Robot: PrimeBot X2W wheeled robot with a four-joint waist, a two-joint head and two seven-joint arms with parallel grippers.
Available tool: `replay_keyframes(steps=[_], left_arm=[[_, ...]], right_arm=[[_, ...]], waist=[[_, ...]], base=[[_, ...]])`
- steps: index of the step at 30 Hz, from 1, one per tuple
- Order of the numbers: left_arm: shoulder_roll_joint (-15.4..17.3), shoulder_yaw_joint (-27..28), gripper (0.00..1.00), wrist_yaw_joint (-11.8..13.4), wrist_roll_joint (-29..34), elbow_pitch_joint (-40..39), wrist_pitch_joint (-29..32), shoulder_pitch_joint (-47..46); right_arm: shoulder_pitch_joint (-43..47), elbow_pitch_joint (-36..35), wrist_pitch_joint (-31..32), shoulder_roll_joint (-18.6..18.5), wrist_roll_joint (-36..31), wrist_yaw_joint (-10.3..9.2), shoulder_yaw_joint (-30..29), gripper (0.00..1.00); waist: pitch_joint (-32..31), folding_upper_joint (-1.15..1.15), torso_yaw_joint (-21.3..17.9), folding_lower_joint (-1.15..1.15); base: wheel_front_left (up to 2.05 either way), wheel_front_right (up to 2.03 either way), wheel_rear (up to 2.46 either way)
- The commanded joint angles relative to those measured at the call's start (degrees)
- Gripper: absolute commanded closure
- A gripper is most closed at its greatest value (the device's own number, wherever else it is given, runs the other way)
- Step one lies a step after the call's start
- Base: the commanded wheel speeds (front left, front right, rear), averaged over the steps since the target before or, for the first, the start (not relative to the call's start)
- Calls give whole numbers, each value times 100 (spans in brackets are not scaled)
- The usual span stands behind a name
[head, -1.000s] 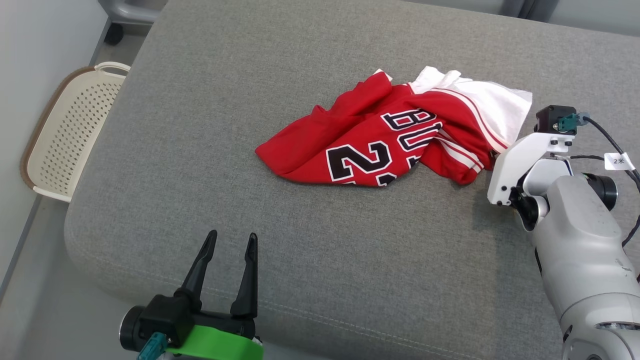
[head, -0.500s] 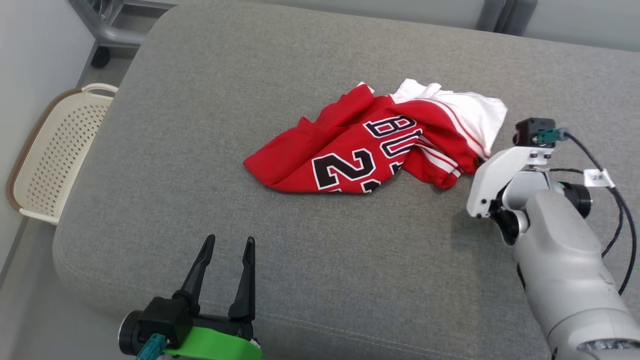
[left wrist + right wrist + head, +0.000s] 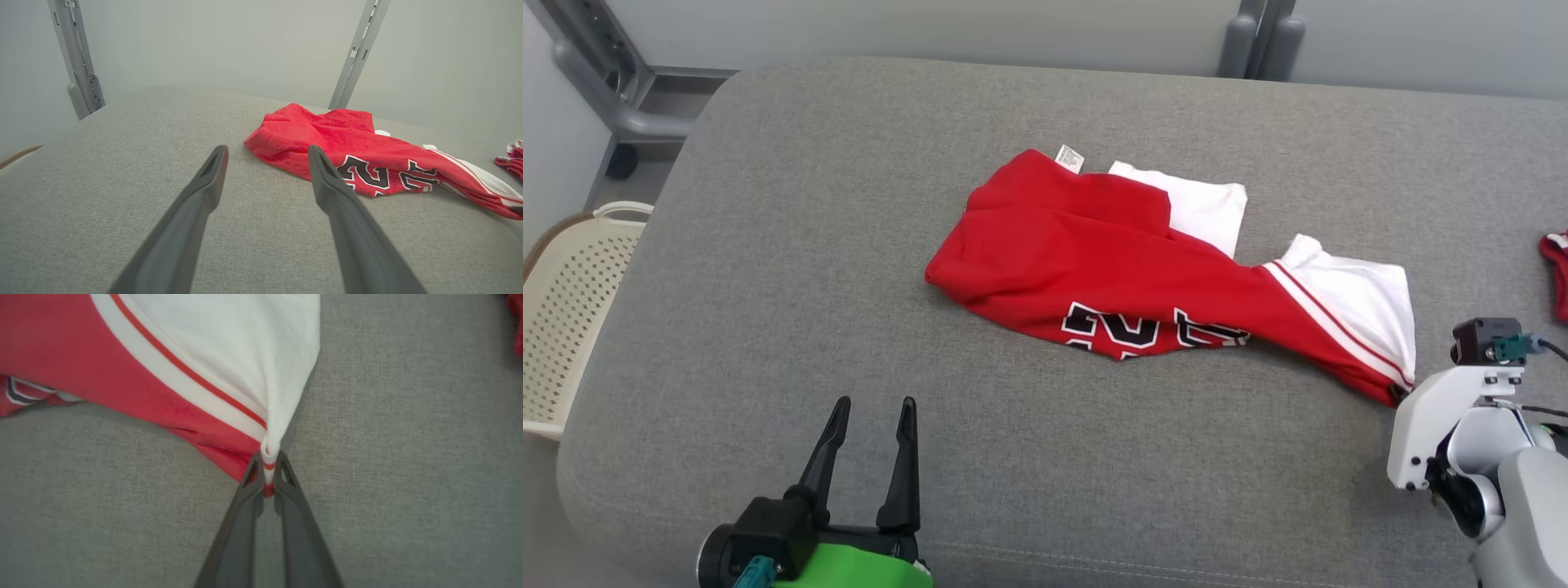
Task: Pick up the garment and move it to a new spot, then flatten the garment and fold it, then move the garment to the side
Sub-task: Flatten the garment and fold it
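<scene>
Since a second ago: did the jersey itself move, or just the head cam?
Yes. The camera shifted too, but against the basket the garment has slid toward the robot's right, pulled by the right gripper shut on its corner.

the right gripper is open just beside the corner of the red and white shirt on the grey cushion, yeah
No. The right gripper is shut on the corner of the shirt, not open beside it; the right wrist view shows the hem pinched between its fingers. The shirt does lie on the grey cushion.
</scene>
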Motion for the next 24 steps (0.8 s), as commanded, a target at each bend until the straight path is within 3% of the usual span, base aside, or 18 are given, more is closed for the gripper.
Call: replay_keyframes(steps=[1,6,13,14,15,24], left_arm=[[10,22,0,14,34,0,-2,64],[10,52,0,-22,37,16,-2,-1],[11,49,0,-30,15,69,-2,-99],[10,48,0,-33,16,80,-2,-112],[11,49,0,-39,18,90,-2,-123],[13,134,0,41,92,296,-2,-28]], right_arm=[[197,-233,135,37,-46,-11,-49,100],[987,-1361,836,218,-256,-11,-223,100],[1514,-2101,1313,302,-762,-11,-421,100],[1532,-2157,1290,327,-817,-11,-442,75],[1536,-2188,1260,365,-835,-10,-474,0],[1654,-2289,905,604,-957,-10,-408,0]], waist=[[-49,0,-120,0],[-68,0,-251,0],[-125,0,-343,0],[-134,0,-349,0],[-146,0,-352,0],[-324,0,-398,0]], base=[[0,0,0],[0,0,0],[0,0,0],[0,0,0],[0,0,0],[0,0,0]])
